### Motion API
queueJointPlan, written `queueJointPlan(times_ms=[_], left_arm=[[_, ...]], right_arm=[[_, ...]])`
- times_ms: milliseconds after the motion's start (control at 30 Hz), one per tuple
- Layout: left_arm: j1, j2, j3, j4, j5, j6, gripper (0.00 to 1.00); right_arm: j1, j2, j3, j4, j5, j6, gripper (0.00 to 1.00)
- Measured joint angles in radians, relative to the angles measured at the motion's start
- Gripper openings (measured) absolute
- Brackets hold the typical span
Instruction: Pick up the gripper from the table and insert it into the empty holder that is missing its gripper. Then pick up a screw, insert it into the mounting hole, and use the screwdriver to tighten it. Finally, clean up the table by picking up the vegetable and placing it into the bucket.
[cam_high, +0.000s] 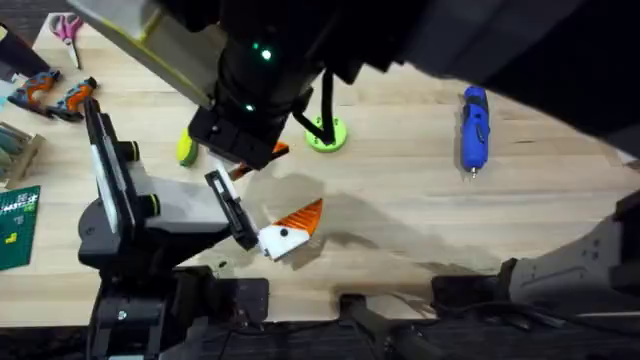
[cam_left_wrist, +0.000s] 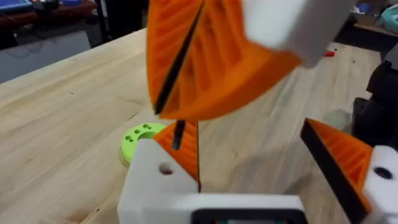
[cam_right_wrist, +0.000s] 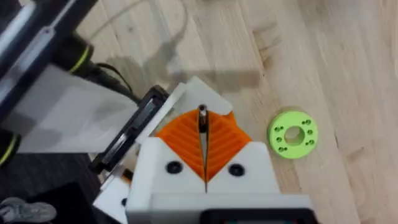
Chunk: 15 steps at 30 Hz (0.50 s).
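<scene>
Right gripper (cam_right_wrist: 203, 134): clamped on thin dark metal screw (cam_right_wrist: 202, 117), beside flat green plastic ring (cam_right_wrist: 292, 134); likely aiming at mounting hole (cam_left_wrist: 165, 168).
Left gripper (cam_left_wrist: 249, 146): jaws spread, near ring; probably presenting mount.

Blue screwdriver (cam_high: 474, 129), bright green ring (cam_high: 326, 134), orange ribbed end effector pads (cam_right_wrist: 205, 139).

The blue screwdriver (cam_high: 474, 130) lies flat on the wooden counter (cam_high: 400, 200), far over on the right side, and its thin metal tip points toward the near edge. The small yellow-green vegetable (cam_high: 187, 149) lies on the counter on the left side, partly hidden behind a dark arm. A thin dark screw (cam_right_wrist: 203, 119) stands straight up, pinched between two orange ribbed pads.
</scene>
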Motion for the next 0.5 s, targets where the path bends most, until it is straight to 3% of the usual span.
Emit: queueJointPlan(times_ms=[500], left_arm=[[0.000, 0.000, 0.000, 0.000, 0.000, 0.000, 0.986]], right_arm=[[0.000, 0.034, 0.001, 0.022, 0.045, -0.003, 0.006]])
